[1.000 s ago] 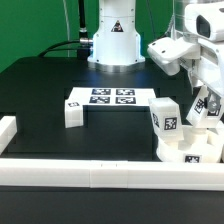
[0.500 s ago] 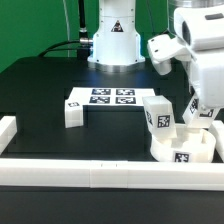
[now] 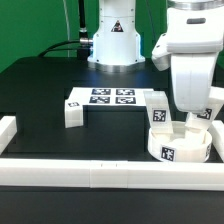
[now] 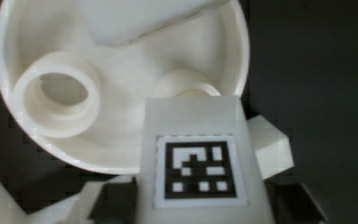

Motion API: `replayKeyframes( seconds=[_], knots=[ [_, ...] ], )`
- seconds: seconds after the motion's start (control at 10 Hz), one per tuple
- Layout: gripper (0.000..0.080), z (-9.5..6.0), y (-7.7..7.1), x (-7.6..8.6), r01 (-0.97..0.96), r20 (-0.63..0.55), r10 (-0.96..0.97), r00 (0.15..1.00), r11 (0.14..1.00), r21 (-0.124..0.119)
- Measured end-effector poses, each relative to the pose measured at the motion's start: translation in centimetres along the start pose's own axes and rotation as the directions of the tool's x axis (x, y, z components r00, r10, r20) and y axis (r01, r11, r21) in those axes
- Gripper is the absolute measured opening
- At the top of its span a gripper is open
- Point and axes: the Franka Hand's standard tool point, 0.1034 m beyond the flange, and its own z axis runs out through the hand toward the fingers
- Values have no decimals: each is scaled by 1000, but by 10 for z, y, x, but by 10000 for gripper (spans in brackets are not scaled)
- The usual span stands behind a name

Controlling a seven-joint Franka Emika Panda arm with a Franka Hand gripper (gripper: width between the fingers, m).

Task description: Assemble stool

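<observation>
- The gripper (image 3: 193, 116) is pinching a tagged leg block (image 4: 201, 165).
- The leg block is hanging right over the round seat (image 3: 176, 150).
- The seat is sitting on the exterior view's right, near the white rail (image 3: 100, 176).

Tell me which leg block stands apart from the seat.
The leg block beside the marker board, at the exterior view's left; the other blocks are at the seat.

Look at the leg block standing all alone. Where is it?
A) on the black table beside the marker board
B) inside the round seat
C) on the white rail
A: the lone leg block stands on the black table beside the marker board, apart from the seat.
</observation>
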Motion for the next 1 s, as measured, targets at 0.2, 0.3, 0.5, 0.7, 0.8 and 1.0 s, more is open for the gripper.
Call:
replayKeyframes(
  seconds=[0.2, 0.3, 0.5, 0.7, 0.8, 1.0],
  knots=[
    [337, -1, 6, 1, -93, -49, 93, 994, 996, -6],
    [337, -1, 7, 2, -158, -61, 157, 986, 987, -10],
    [337, -1, 7, 4, -290, -62, 290, 955, 957, -2],
    [337, -1, 6, 5, -430, -63, 430, 901, 903, 7],
    [337, -3, 7, 6, -512, -71, 511, 856, 859, 6],
    [338, -4, 1, 9, -658, -110, 654, 749, 753, -8]
  ],
)
